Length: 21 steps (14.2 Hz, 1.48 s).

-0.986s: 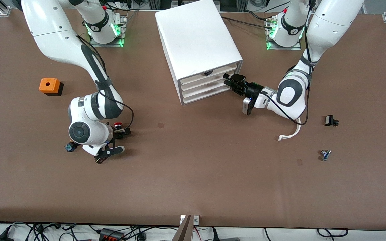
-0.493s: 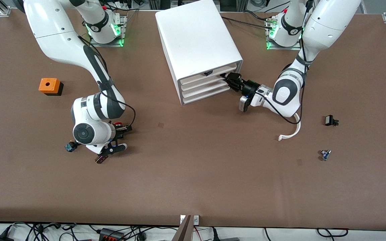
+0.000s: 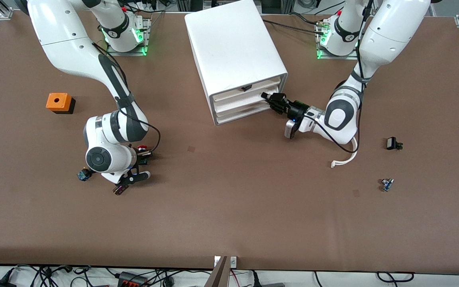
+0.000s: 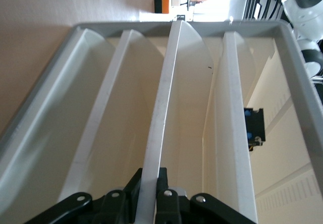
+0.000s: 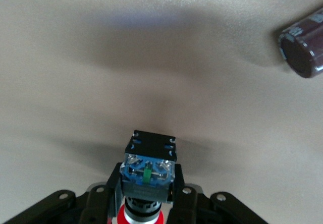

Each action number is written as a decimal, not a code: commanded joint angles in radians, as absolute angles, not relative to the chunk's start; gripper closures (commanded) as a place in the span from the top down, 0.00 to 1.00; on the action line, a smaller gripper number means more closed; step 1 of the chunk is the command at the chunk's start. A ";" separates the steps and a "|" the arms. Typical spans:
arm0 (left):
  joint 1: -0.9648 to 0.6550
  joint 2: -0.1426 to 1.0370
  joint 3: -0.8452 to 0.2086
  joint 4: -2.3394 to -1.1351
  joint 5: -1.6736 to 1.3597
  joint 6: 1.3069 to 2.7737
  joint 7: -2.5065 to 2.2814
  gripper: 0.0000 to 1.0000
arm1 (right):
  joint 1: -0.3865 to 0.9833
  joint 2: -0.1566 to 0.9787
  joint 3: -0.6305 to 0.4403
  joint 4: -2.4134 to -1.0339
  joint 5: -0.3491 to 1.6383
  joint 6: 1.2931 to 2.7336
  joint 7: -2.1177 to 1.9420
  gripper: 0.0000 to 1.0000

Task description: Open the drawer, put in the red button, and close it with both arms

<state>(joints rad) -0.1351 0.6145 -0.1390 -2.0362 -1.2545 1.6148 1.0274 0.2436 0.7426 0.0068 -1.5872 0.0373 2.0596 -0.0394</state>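
- White cabinet (image 3: 235,56): left pincer (image 3: 271,99) clamped on the drawer (image 4: 156,138) front lip, second from top.
- Red button (image 5: 146,178) gripped in right pincer (image 5: 144,204), low over the surface (image 3: 229,207), toward the right arm's end from the cabinet.

Both arms are wearing glossy white shells with black joint bands, and green lights are glowing at their bases. Black cables are trailing along each arm toward black two-finger grippers.
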 commanded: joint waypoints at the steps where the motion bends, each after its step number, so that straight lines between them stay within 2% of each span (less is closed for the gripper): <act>1: -0.130 0.713 -0.089 -1.902 -1.275 1.621 1.028 0.01 | 0.245 0.735 0.006 -1.553 0.040 2.049 -0.052 0.00; 3: -0.130 0.748 -0.069 -1.844 -1.275 1.620 1.026 0.01 | 0.238 0.726 0.000 -1.484 0.038 2.028 -0.058 0.00; 5: -0.130 0.770 -0.054 -1.804 -1.267 1.620 1.025 0.03 | 0.242 0.726 0.000 -1.377 0.041 1.947 -0.058 0.00; 6: -0.130 0.770 -0.048 -1.792 -1.247 1.623 1.019 0.16 | 0.248 0.726 0.002 -1.306 0.041 1.907 -0.057 0.00; 7: -0.130 0.769 -0.037 -1.772 -1.233 1.623 1.008 0.46 | 0.253 0.726 0.008 -1.246 0.043 1.869 -0.055 0.00; 8: -0.127 0.762 -0.026 -1.757 -1.229 1.621 1.018 0.99 | 0.261 0.727 0.009 -1.186 0.048 1.840 -0.054 0.00; 9: -0.117 0.756 -0.017 -1.740 -1.217 1.620 1.008 1.00 | 0.276 0.727 0.009 -1.152 0.048 1.813 -0.054 0.00; 12: -0.075 0.746 -0.012 -1.579 -1.059 1.545 0.886 1.00 | 0.360 0.713 0.008 -1.074 0.046 1.732 -0.043 0.00; 15: -0.064 0.706 -0.011 -1.451 -0.864 1.444 0.631 1.00 | 0.454 0.686 0.006 -1.062 0.048 1.721 -0.041 0.00; 18: -0.074 0.591 -0.015 -1.445 -0.601 1.437 0.381 1.00 | 0.549 0.676 0.012 -1.034 0.049 1.730 0.055 0.00; 21: -0.068 0.529 -0.014 -1.445 -0.338 1.439 0.339 1.00 | 0.633 0.689 0.015 -1.025 0.049 1.801 0.187 0.00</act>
<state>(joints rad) -0.0669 0.5779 -0.0189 -1.4287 -0.4713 1.4406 0.3708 0.5961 0.6816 0.0182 -1.0424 0.0394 1.7731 0.1169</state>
